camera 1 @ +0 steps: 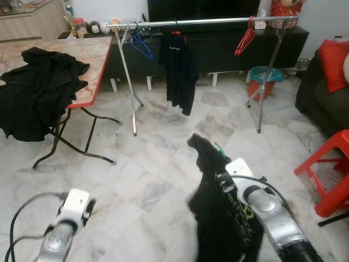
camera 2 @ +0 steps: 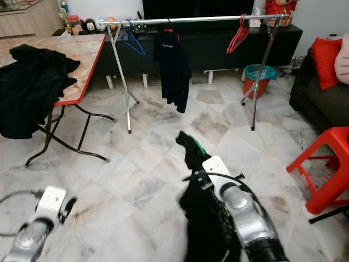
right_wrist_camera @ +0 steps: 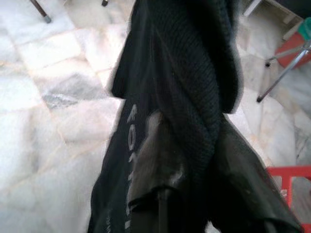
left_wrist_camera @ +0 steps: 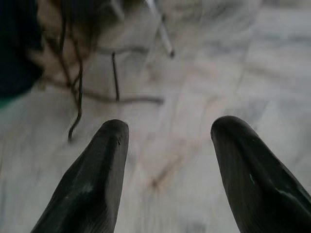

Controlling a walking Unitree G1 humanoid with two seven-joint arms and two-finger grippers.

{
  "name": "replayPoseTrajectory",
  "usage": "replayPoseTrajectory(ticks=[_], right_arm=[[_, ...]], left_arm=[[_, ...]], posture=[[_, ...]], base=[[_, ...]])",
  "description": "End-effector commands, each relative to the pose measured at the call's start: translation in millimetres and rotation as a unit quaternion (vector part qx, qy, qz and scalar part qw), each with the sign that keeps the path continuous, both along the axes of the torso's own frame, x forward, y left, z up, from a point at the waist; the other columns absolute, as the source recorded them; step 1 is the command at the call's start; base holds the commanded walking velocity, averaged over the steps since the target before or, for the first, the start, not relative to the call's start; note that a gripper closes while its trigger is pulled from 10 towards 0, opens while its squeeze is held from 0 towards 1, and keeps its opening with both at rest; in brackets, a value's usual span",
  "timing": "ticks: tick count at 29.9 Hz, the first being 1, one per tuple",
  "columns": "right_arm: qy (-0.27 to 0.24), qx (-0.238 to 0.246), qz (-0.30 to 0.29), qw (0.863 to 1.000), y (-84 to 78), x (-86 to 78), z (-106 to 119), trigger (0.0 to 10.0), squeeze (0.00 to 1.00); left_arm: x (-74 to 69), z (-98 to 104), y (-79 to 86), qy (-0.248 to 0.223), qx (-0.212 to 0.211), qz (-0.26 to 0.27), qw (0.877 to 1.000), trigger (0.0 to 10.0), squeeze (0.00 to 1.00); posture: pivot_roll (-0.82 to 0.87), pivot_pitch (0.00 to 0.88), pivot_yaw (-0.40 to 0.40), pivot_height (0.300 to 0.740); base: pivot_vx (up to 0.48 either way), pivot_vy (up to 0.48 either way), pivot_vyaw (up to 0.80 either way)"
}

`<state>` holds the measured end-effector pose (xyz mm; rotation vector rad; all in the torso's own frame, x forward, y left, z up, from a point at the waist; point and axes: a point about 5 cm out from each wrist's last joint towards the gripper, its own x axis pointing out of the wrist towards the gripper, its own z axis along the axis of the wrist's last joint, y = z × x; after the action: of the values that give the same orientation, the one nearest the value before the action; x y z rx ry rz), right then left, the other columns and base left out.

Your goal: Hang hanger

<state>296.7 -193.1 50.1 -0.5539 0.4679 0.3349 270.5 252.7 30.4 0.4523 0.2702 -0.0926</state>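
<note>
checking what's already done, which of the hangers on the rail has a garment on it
The middle hanger, carrying the black shirt. The blue hanger near the rail's left end and the red hangers near its right end hang bare.

Head stereo pair looks forward-down, sharing clothes rail (camera 1: 202, 22); wrist cameras close, facing marble floor (left_wrist_camera: 204, 73).

Your left gripper (left_wrist_camera: 165, 160) is low at the near left, its two fingers spread apart with nothing between them. Your right gripper (camera 1: 218, 164) is raised at the near right, closed on a black garment (camera 1: 215, 218).
</note>
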Motion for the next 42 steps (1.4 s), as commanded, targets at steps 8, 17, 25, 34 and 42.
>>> replayPoseTrajectory(ticks=[8,17,25,34,42], right_arm=[[-0.032,0.03,0.15,0.988,11.0,5.7,30,10.0,0.0],[0.018,0.116,0.292,0.949,27.8,-11.4,35,10.0,0.0],[0.073,0.145,0.341,0.926,13.0,-16.6,35,10.0,0.0],[0.103,0.163,0.367,0.91,4.6,-14.1,37,10.0,0.0],[0.123,0.173,0.423,0.881,22.8,-13.4,39,10.0,0.0]], left_arm=[[22.8,59,-72.9,-0.026,-0.087,-0.233,0.968,10.0,0.0],[20.3,94,-115.3,-0.019,-0.182,-0.351,0.918,10.0,0.0],[9.6,119,-117.6,0.017,-0.263,-0.416,0.87,10.0,0.0],[-7.4,117,-122.6,0.08,-0.289,-0.474,0.828,10.0,0.0],[-7.7,114,-131.7,0.095,-0.269,-0.487,0.826,10.0,0.0]], posture=[[0.11,0.0,0.019,0.74],[0.12,0.0,-0.004,0.74],[0.13,0.0,-0.026,0.74],[0.13,0.0,-0.046,0.74],[0.14,0.0,-0.06,0.74]], base=[[0.0,0.0,0.0],[0.0,0.0,0.0],[0.0,0.0,0.0],[0.0,0.0,0.0],[0.0,0.0,0.0]])
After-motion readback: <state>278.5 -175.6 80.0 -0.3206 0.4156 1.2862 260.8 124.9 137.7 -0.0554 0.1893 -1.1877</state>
